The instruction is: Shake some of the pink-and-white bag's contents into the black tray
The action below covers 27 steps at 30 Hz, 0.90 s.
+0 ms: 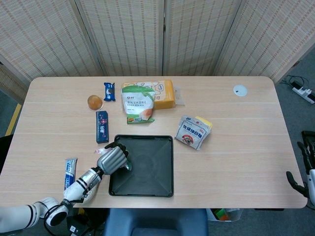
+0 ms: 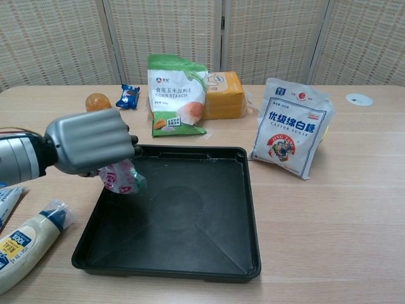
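My left hand grips the small pink-and-white bag, which hangs below the fingers over the left edge of the black tray. From the head view the left hand covers the bag almost entirely, above the tray's left rim. The tray's floor looks bare. Only dark fingers of my right hand show at the far right edge, off the table and holding nothing.
A green corn starch bag, orange block and white castor sugar bag stand behind the tray. A blue bar, round orange item, small blue packet, a tube and a squeeze bottle lie left.
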Tool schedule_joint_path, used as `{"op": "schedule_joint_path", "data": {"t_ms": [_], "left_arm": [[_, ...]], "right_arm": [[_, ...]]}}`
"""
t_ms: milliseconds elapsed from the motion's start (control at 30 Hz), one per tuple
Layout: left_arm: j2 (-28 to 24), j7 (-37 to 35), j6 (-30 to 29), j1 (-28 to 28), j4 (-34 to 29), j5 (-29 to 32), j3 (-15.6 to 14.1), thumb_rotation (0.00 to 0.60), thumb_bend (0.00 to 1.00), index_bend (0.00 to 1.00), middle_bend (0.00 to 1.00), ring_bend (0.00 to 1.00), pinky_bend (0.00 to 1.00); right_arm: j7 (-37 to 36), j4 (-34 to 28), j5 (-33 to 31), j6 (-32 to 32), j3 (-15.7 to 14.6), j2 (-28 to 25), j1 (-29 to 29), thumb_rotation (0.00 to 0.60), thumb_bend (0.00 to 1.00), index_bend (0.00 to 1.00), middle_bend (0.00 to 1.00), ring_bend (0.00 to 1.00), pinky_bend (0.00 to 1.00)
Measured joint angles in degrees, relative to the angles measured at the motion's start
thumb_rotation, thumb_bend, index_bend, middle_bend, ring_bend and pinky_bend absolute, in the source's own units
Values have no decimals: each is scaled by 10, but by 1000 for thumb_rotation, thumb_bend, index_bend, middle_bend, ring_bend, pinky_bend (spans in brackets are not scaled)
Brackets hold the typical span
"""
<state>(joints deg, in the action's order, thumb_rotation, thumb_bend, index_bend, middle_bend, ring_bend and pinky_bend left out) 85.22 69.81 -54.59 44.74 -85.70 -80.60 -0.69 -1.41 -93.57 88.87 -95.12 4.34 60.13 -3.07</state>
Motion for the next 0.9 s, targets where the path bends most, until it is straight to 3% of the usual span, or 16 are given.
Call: {"op": "schedule_joint_path", "data": {"t_ms": [300,467,667,900], "left_arm": [[-2,40,19,2,-7,43,-10,600,611,585,773,763,695],[-2,43,18,3,-14,57,-9,600,611,563,773,763,695],[-6,-22,6,2,-19,41,-5,600,612,551,775,762,695],[-6,-172,-18,-3,-1,-14,-4,600,610,536,775,752,695]], "right_arm": [[0,0,1,1,0,2,0,600,351,0,0,34,43],[0,0,0,-2,-1,1,-2,600,351,0,0,34,43],[-2,2,-2,-2,-1,3,-4,600,351,0,0,34,44],[0,-1,-3,-6,0,1,-6,600,350,0,0,34,43]]}}
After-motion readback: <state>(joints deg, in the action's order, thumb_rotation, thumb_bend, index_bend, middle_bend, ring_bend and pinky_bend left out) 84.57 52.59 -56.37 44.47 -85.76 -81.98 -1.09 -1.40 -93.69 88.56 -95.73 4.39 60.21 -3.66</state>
